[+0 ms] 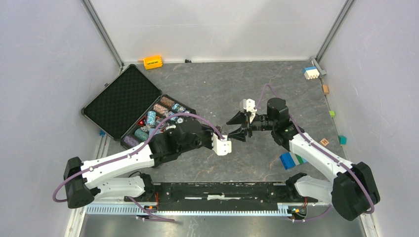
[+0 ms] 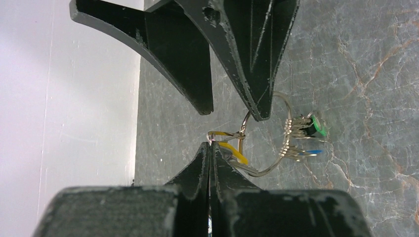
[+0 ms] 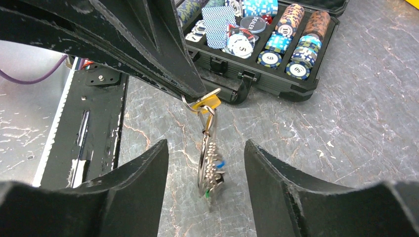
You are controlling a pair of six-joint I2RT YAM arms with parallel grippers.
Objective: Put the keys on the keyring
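Two black grippers meet above the gray, stone-look table (image 1: 207,89). The left gripper (image 2: 211,148) has its two pointed fingers pressed tight together, and they pinch one yellow key (image 3: 207,101) by its flat plastic top. One thin, round keyring (image 2: 258,173) of shiny silver wire hangs down from that key, up in the air. The other keys (image 2: 295,129) sit in a small silver bunch on the ring; how many are in the bunch is too hard to count. Two of them show little plastic tops, one green (image 2: 318,126) and one blue (image 2: 311,152). The right gripper (image 3: 206,145) holds its two rough, scratched fingers wide apart, with one on each side of the hanging ring, and it holds nothing. One open black case (image 1: 118,101) lies to the left, with bumpy foam in its lid and rows of round striped chips (image 3: 276,44) inside.
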